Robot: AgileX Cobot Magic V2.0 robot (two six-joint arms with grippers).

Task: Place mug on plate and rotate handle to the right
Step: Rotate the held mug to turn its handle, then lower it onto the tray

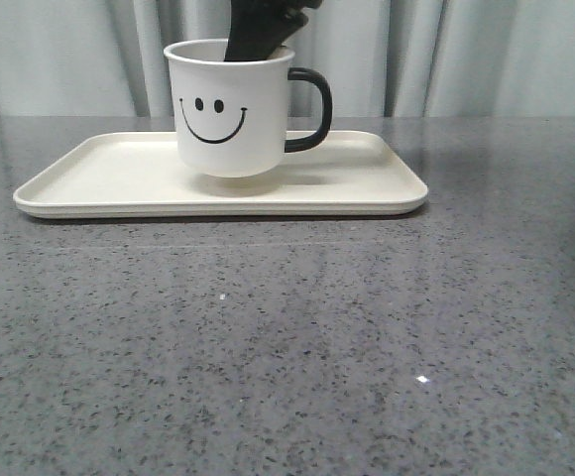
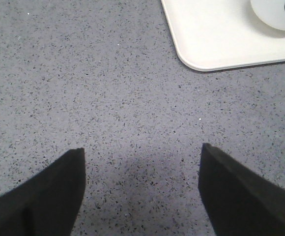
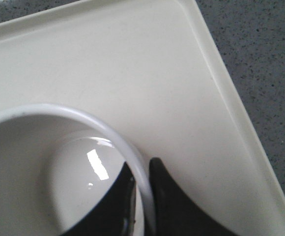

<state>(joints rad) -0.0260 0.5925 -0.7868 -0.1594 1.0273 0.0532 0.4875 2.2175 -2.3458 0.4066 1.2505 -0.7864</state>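
The white mug [image 1: 231,109] with a black smiley face is upright over the middle of the cream plate [image 1: 89,178], its base at or just above the surface. Its black handle [image 1: 313,109] points right. My right gripper [image 1: 258,35] comes down from above and is shut on the mug's rim, one finger inside and one outside. The right wrist view shows this grip [image 3: 141,172] on the rim [image 3: 59,110] over the plate [image 3: 157,73]. My left gripper [image 2: 142,152] is open and empty over the bare table, short of the plate's corner [image 2: 206,44] and the mug [image 2: 275,14].
The grey speckled table [image 1: 287,347] stretches from the plate to the near edge. A pale curtain [image 1: 486,59] hangs behind the table.
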